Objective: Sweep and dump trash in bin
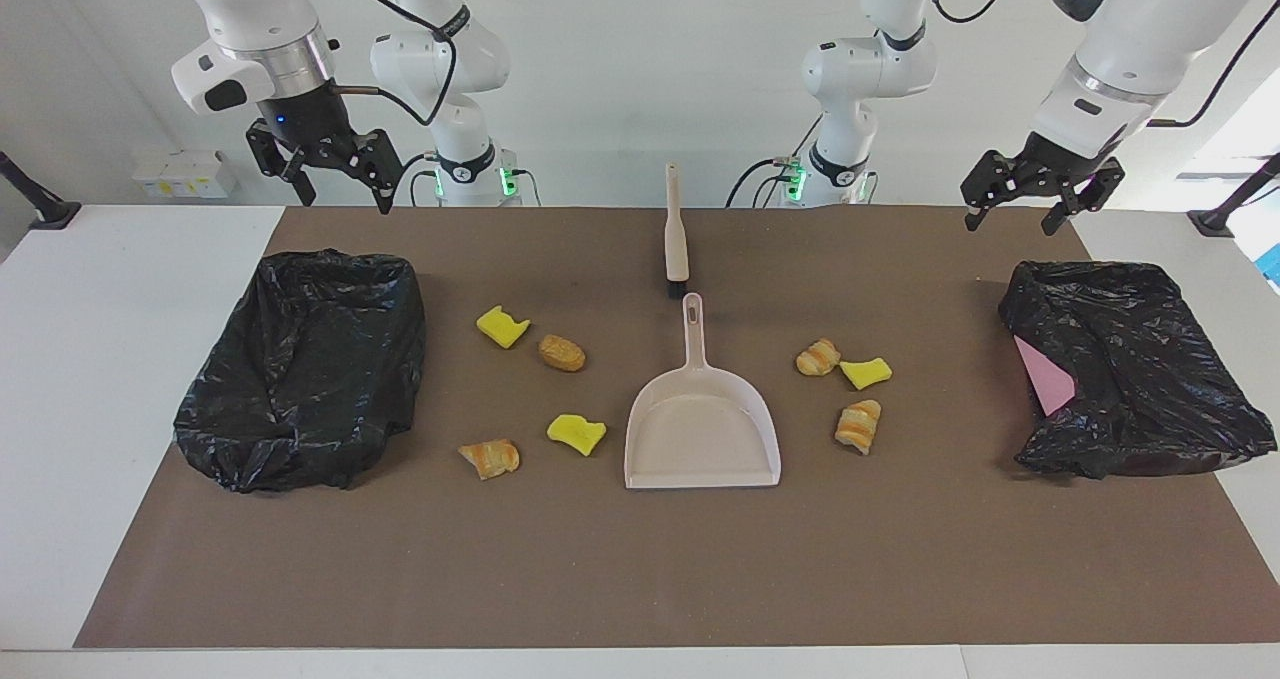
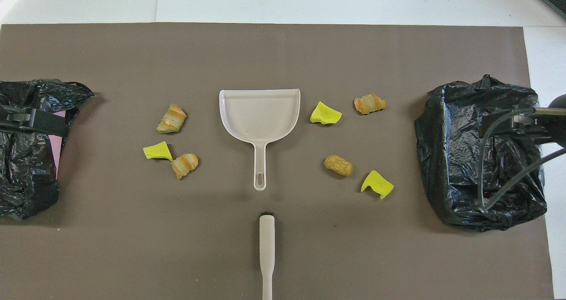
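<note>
dustpan mid-mat, trash flanking, both grippers raised open

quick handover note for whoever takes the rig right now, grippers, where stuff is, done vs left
Left gripper open, raised over the bin at its end. Right gripper open, raised by the other bin.
Dustpan mid-mat, brush just nearer the robots, both untouched.
Trash: four pieces toward the right arm's end, three toward the left's.
Done: nothing. Left: sweep, dump.

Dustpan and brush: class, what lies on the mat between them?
Nothing: bare mat separates the dustpan handle from the brush bristles, clearest in the overhead view.
</note>
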